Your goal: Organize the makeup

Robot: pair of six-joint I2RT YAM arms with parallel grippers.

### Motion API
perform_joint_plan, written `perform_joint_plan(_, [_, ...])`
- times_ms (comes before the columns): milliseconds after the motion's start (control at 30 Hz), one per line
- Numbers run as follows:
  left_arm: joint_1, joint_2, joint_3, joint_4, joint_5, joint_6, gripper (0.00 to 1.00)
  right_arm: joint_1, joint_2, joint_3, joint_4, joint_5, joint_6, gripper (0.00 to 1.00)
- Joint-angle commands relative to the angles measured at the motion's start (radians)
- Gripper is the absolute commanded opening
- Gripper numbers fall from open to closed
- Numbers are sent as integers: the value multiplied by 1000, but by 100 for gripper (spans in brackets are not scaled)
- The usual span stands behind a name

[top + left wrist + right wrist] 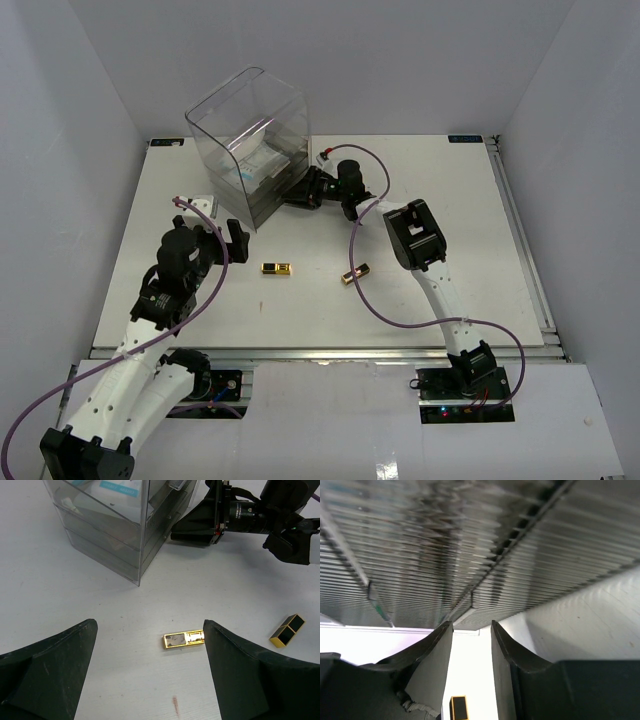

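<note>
Faces gold-black case [183,639] just ahead with left gripper [150,630] wide open, case's long axis crosswise; right gripper [470,624] narrow-jawed at acrylic drawer box [110,530], holding nothing

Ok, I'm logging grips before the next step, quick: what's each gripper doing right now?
Left gripper: open, holding nothing.
Right gripper: jaws close together at the clear drawer box; holding nothing.

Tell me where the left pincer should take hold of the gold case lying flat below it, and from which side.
Grip the gold-black case across its two long edges, at the middle, coming straight down. It lies flat on the table, long and narrow, nothing close beside it. The open left pincer lines up along its length, so a quarter turn of the wrist likely comes first.
</note>
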State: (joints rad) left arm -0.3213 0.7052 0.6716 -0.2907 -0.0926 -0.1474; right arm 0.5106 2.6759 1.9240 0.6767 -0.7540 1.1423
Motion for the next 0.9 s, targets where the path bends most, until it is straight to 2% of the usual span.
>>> perform_joint_plan(0, [10,-16,3,21,17,-4,98,-4,-19,13,99,-32,17,43])
perform_joint_plan(367, [16,-4,2,23,21,-3,98,-4,13,56,96,36,53,43])
perform_joint_plan(667, [21,-1,3,22,11,-4,98,-6,22,49,115,53,68,19])
perform_joint_plan(867, [21,-2,2,21,10,-4,98,-17,5,12,144,41,76,9])
